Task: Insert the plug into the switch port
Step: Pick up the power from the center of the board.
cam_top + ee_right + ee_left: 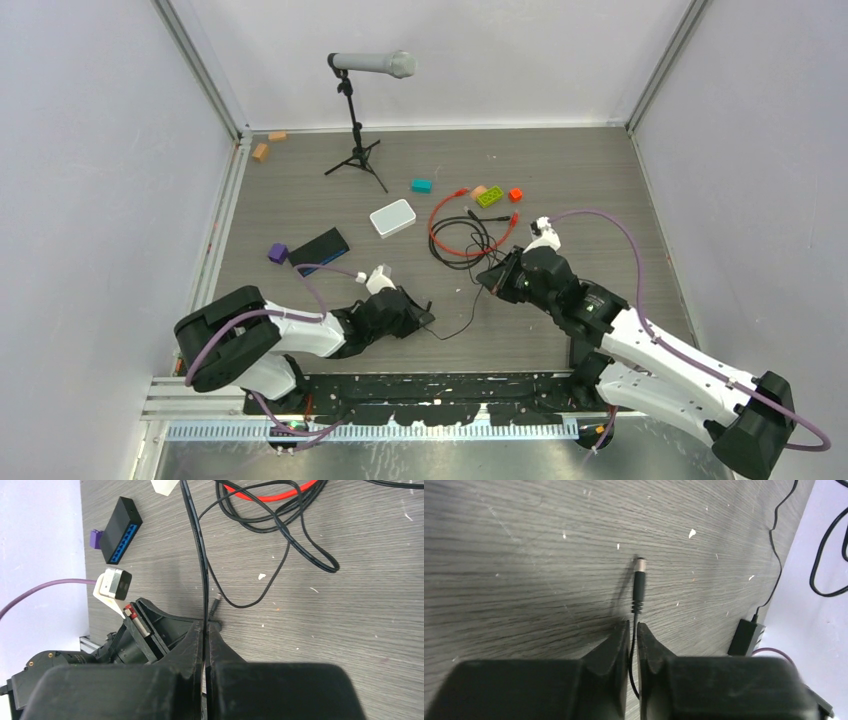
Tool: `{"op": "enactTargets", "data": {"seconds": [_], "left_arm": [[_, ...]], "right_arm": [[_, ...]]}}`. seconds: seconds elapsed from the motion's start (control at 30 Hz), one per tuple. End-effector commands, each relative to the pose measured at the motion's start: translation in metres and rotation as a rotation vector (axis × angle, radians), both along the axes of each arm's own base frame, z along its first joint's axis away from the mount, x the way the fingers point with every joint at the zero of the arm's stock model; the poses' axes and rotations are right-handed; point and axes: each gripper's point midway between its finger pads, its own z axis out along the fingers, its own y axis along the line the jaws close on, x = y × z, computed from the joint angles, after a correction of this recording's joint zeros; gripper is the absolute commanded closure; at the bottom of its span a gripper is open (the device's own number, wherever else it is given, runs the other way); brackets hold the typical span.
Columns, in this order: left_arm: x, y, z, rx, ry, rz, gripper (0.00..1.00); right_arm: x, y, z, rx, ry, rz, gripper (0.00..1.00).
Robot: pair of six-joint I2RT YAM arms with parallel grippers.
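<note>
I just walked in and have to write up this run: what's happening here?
The left gripper pinches a thin black wire just behind its barrel connector, low over the table. The right gripper is shut on a black cable nearby. The red network cable lies untouched farther back, and the black switch seems to have nothing in its blue ports.

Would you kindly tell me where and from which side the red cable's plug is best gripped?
Probably just behind the plug at the far end of the red cable, coming from above and pinching its sides. That end lies flat on the table, apart from the black cable tangle. The other plug lies right beside a black connector.
</note>
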Motion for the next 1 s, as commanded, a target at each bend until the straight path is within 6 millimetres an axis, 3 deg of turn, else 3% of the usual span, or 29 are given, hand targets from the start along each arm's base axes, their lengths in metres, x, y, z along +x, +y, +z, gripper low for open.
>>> {"op": "enactTargets", "data": {"seconds": [0.0,0.07,0.13,0.2,0.27,0.43,0.6,0.77,0.97], "left_arm": [[0.0,0.0,0.001,0.001,-0.03,-0.011,0.97],[0.002,0.001,0.006,0.01,-0.064,-0.022,1.0],[0.006,0.002,0.015,0.034,-0.107,-0.038,1.0],[0.01,0.004,0.029,0.068,-0.174,-0.063,1.0],[0.014,0.007,0.046,0.101,-0.259,-0.088,1.0],[0.018,0.013,0.094,0.14,-0.463,-0.151,1.0],[0.014,0.017,0.133,0.121,-0.597,-0.169,1.0],[0.01,0.019,0.148,0.097,-0.621,-0.144,1.0],[0.001,0.012,0.153,0.069,-0.616,-0.155,1.0]], "right_arm": [[0.002,-0.012,0.002,-0.042,-0.03,-0.028,0.97],[0.0,-0.021,0.001,-0.084,-0.039,-0.029,0.87],[-0.004,-0.03,0.006,-0.116,-0.06,-0.025,0.69],[-0.009,-0.037,0.014,-0.136,-0.084,-0.01,0.54],[-0.014,-0.04,0.031,-0.13,-0.122,0.014,0.46],[-0.027,-0.037,0.074,-0.076,-0.173,0.083,0.43],[-0.029,0.005,0.105,0.128,-0.174,0.177,0.51],[-0.024,0.039,0.1,0.153,-0.211,0.143,0.5],[-0.02,0.076,0.094,0.128,-0.277,0.074,0.48]]}}
